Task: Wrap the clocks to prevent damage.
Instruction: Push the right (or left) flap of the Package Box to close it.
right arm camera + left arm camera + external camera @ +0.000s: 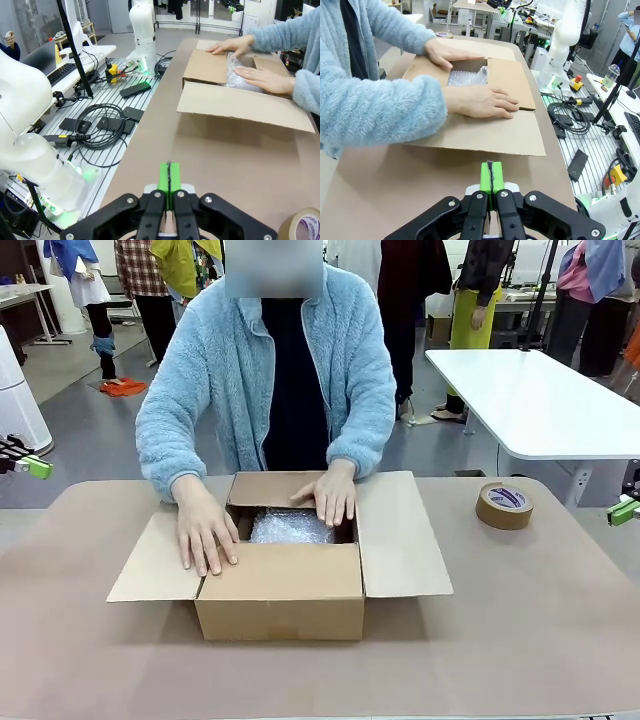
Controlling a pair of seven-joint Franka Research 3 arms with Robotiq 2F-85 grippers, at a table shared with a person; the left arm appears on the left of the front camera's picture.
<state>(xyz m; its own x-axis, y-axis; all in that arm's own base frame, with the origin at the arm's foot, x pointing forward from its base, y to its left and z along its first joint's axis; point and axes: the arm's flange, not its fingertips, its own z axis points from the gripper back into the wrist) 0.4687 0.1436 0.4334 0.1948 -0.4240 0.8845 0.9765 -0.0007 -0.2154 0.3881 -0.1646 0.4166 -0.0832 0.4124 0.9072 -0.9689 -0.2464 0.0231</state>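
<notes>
As the person's hands (pixel 205 530) steady the cardboard box (pixel 285 595) sheltering the bubble-wrapped clocks (pixel 290 527), my left gripper (pixel 489 175) and right gripper (pixel 169 177) hang clenched, empty.

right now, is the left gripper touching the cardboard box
Apart. In the left wrist view the shut left gripper stops short of the cardboard box, with a strip of bare table between it and the nearest flap.
</notes>
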